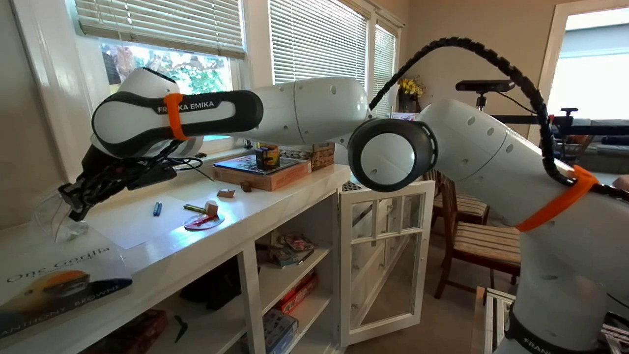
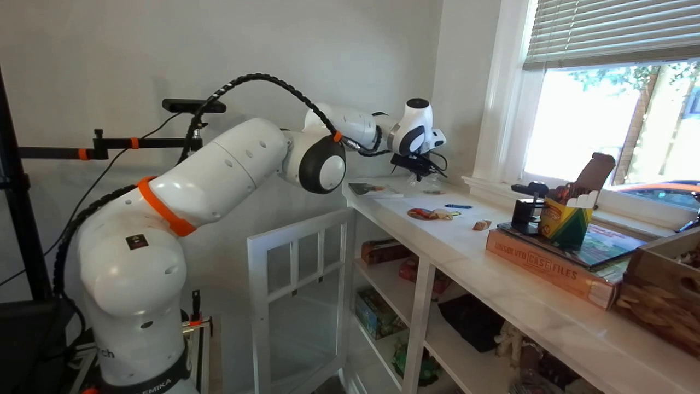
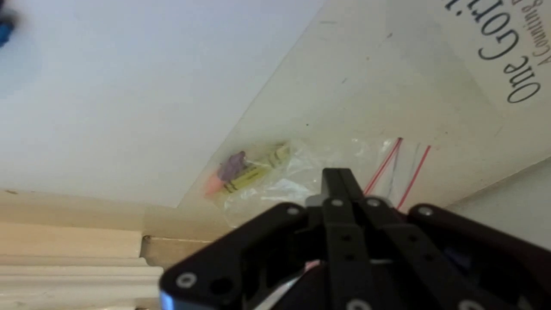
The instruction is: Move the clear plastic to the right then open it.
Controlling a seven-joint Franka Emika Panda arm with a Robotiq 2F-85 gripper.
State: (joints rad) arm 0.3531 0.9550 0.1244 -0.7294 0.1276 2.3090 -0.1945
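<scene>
Wrist view: gripper (image 3: 338, 173) jaws closed tight, apparently w/ a fold of the clear zip-top bag (image 3: 295, 181) btwn, bag's long axis lying crosswise over counter (image 3: 335, 94), yellow crayon (image 3: 249, 176) at its frame-L end, red-lined zip mouth (image 3: 383, 165), prob key to opening, just frame-R, One Gorilla bk (image 3: 503, 47) upper R.

Working from far, I understand this place is a home: a counting book (image 1: 64, 300) lies on the white cabinet (image 1: 285, 205), blinds (image 1: 319, 42) hang above it, wooden chairs (image 1: 484, 243) stand beyond its open door (image 1: 385, 236), and a sofa (image 1: 612, 152) farther off.
</scene>
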